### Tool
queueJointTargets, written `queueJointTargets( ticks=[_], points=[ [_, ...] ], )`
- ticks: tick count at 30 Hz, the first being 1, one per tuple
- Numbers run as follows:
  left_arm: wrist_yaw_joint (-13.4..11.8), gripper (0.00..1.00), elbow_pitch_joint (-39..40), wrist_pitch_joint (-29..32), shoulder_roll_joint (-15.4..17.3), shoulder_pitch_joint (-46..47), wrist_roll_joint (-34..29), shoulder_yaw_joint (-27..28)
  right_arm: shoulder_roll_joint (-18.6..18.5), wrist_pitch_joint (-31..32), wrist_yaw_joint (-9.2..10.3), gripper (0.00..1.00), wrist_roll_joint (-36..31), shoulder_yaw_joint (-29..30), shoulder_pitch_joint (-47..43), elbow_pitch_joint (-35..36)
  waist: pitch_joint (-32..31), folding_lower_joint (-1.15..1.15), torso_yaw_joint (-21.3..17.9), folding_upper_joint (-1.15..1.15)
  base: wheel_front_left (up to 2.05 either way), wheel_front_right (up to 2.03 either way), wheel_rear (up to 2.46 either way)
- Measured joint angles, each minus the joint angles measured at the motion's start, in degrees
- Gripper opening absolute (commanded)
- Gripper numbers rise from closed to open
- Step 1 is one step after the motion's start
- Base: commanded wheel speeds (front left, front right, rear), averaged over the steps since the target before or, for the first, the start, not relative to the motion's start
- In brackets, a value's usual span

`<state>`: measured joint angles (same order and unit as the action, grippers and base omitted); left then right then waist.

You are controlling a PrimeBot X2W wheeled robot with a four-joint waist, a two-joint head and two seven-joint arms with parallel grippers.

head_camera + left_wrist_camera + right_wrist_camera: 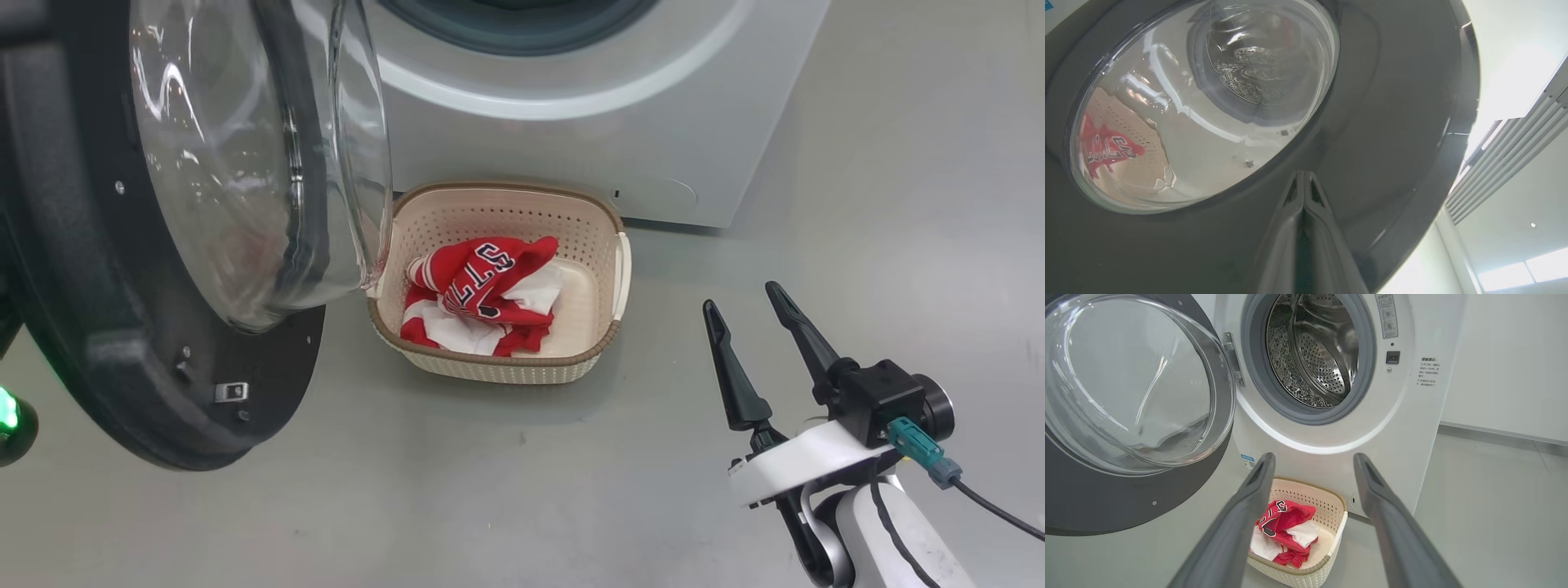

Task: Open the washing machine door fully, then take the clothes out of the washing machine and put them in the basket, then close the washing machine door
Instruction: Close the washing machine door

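Observation:
The white washing machine (1404, 428) stands with its steel drum (1318, 351) bare. Its door (163, 245) hangs open to the left, black rim and glass bowl (1131, 384) facing the drum. The red clothes (482, 294) with white cloth lie in the cream basket (604, 237) on the floor before the machine. My left gripper (1303, 175) is shut with nothing in it, its tips close against the door's black outer face (1372, 122). My right gripper (747, 298) stands open and empty to the right of the basket, above the floor; in the right wrist view its fingers (1257, 477) frame the basket (1331, 498).
Grey floor (898, 204) spreads to the right of the machine and in front of the basket. A white wall (1506, 355) runs behind at the right. Ceiling panels (1515, 163) show past the door's edge.

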<state>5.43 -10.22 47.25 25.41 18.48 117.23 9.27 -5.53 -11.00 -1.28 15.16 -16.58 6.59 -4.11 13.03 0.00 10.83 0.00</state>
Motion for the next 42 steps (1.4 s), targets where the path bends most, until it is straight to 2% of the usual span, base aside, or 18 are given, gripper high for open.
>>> queueJointTargets(
  ticks=[27, 36, 42],
  points=[
    [0.4, 0.00, 12.2, 3.9, 0.0, -1.7, 0.3, -2.6, 1.5, -2.0, 0.51, 1.00, 2.5, -0.6, 1.8, -1.9, 1.9, 0.00, -11.5, 0.00, 0.00, 0.00, 0.00],
    [-1.7, 0.00, 15.3, 3.8, 0.0, -1.6, 0.2, -4.1, 1.8, -2.6, 0.52, 1.00, 2.9, -0.9, 2.5, -2.1, 3.4, 0.00, -14.6, 0.00, 0.00, 0.00, 0.00],
    [-4.0, 0.00, 17.2, 3.6, 0.0, 0.6, 0.2, -5.4, 2.0, -2.8, 0.87, 1.00, 3.0, -1.0, 3.4, -2.3, 5.0, 0.00, -16.7, 0.00, 0.00, 0.00, 0.00]
  ],
)
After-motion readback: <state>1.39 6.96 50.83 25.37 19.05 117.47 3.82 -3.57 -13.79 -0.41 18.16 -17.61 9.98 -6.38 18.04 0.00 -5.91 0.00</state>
